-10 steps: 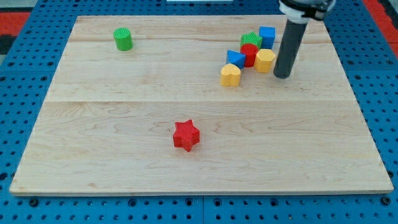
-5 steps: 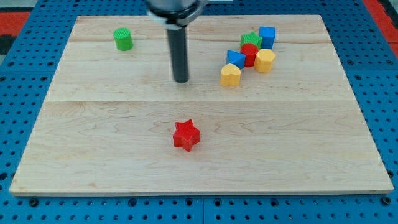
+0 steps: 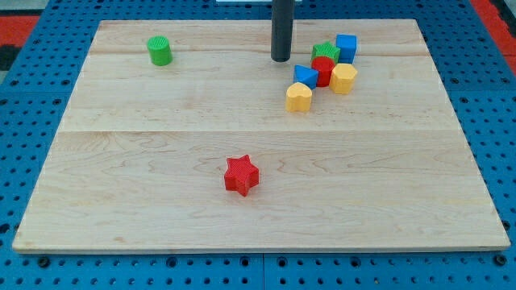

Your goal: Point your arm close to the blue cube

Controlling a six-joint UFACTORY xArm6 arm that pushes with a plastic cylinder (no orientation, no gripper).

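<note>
In the camera view, the dark rod comes down from the view's top, and my tip (image 3: 280, 59) rests on the wooden board (image 3: 161, 201). The arm carries no fingers, so no open or closed state can be told.

To the view's right of my tip, near but apart from it, sits a tight cluster of blocks. The blue cube (image 3: 347, 44) lies at the cluster's far upper right, beyond the green block (image 3: 324, 50). The red block (image 3: 324, 68) and the blue triangular block (image 3: 305, 76) lie right and slightly below my tip, the triangular one closest. The yellow hexagonal block (image 3: 344, 78) sits further right; the yellow heart-shaped block (image 3: 298, 97) below-right.

Well to the left stands the green cylinder (image 3: 160, 50). Far below lies the red star (image 3: 241, 175).
</note>
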